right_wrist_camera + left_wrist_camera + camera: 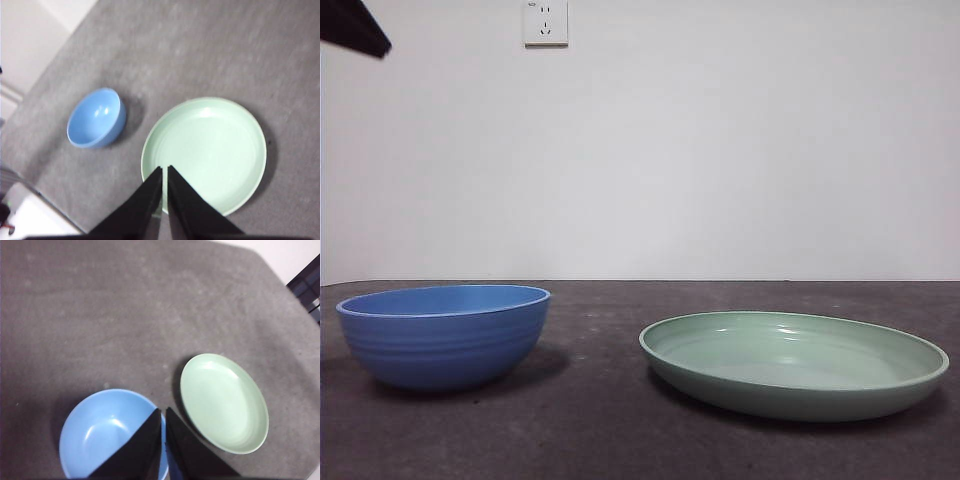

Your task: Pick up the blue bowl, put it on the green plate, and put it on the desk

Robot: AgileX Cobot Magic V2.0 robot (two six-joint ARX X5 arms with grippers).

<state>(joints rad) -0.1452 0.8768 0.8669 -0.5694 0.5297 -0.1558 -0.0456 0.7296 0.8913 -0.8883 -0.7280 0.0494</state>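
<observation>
The blue bowl (444,334) stands upright and empty on the desk (620,420) at the left. The green plate (794,362) lies empty on the desk to its right, apart from the bowl. In the left wrist view my left gripper (163,411) is shut and empty, high above the bowl's (107,432) rim on the side toward the plate (223,402). In the right wrist view my right gripper (164,169) is shut and empty, high above the plate's (205,152) near edge, with the bowl (96,118) off to the side. A black arm tip (355,25) shows at the front view's top left corner.
A white wall with a socket (545,21) stands behind the desk. The desk's edge and a dark frame (307,282) show in the left wrist view. The desk's corner and the pale floor (30,30) show in the right wrist view.
</observation>
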